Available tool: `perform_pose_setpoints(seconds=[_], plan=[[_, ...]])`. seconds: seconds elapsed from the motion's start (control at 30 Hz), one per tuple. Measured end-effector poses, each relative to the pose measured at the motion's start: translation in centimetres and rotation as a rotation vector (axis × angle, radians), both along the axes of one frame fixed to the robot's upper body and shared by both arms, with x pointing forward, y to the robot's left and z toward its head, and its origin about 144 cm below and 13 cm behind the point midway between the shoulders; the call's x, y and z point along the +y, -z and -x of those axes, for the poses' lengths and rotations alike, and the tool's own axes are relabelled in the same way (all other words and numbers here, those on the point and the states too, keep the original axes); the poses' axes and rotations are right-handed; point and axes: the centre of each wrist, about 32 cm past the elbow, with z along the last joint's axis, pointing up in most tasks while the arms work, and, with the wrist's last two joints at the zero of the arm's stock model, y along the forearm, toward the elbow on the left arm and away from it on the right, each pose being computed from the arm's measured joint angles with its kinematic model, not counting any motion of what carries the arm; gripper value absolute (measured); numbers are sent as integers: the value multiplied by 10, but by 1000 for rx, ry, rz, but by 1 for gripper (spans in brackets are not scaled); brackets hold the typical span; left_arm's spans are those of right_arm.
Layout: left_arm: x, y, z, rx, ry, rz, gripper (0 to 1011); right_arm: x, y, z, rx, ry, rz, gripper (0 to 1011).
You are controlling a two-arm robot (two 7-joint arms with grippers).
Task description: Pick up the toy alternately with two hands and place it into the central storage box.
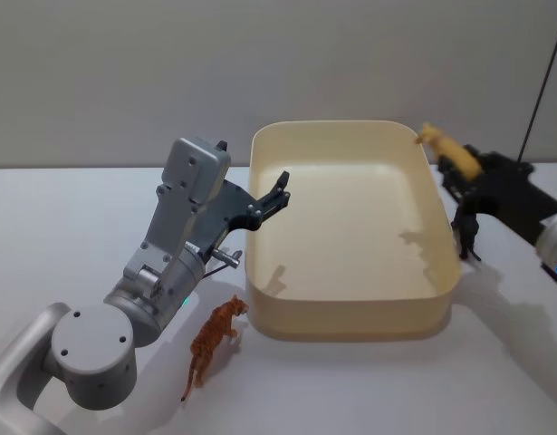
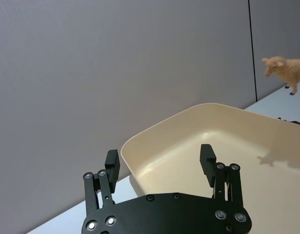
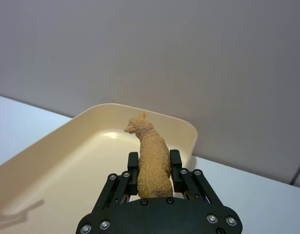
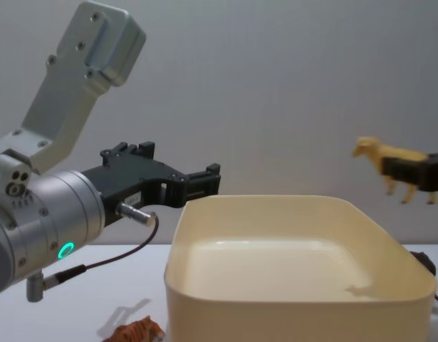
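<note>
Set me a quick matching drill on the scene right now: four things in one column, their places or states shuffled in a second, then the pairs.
Things
1. tan woolly toy animal
2. tiger toy
3. left gripper
4. storage box

States
A. open and empty, above the box's left rim
B. on the table, off the box's near left corner
C. holds no toy yet
D. clamped in the right gripper, in the air over the box's far right corner

Pairs: 1-D, 2-B, 3-A, 4-C

Head high, chest low, wrists close, box (image 1: pixel 350 319) shared
</note>
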Motion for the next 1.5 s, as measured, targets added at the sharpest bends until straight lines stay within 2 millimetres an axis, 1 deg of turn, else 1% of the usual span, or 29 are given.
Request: perform_pose_setpoints(seconds=[0.13, 0.17, 0.27, 0.3, 0.37, 0.4, 0.43, 0.47, 0.5, 0.53, 0.67, 0.73, 0.8, 0.87, 0.93, 1.23, 1.33, 1.5], plan=[[0, 0, 0, 0, 0, 0, 1001, 10, -1, -8, 21, -57, -4, 364], [0, 0, 0, 0, 0, 0, 1001, 15, -1, -12, 31, -80, -6, 417], [0, 0, 0, 0, 0, 0, 1001, 25, -1, -20, 45, -128, -10, 475], [0, 0, 0, 0, 0, 0, 1001, 28, -1, -23, 50, -140, -12, 535], [0, 0, 0, 0, 0, 0, 1002, 33, -1, -26, 57, -162, -14, 577], [0, 0, 0, 0, 0, 0, 1002, 38, -1, -31, 66, -183, -17, 630], [0, 0, 0, 0, 0, 0, 1001, 40, -1, -33, 70, -194, -17, 655], [0, 0, 0, 0, 0, 0, 1001, 43, -1, -36, 73, -204, -18, 715], [0, 0, 0, 0, 0, 0, 1001, 47, -1, -39, 78, -221, -19, 735], [0, 0, 0, 0, 0, 0, 1002, 49, -2, -40, 80, -226, -19, 735], [0, 0, 0, 0, 0, 0, 1001, 53, -2, -43, 85, -246, -20, 861], [0, 0, 0, 0, 0, 0, 1001, 53, -2, -44, 85, -246, -20, 898], [0, 0, 0, 0, 0, 0, 1001, 52, -3, -44, 84, -243, -19, 961], [0, 0, 0, 0, 0, 0, 1001, 50, -3, -43, 80, -236, -19, 1001], [0, 0, 0, 0, 0, 0, 1001, 48, -4, -42, 77, -226, -21, 1001], [0, 0, 0, 0, 0, 0, 1001, 26, -5, -31, 46, -137, -29, 1001], [0, 0, 0, 0, 0, 0, 1001, 12, -5, -22, 37, -86, -34, 1001], [0, 0, 0, 0, 0, 0, 1001, -5, -4, -9, 34, -21, -38, 1001]])
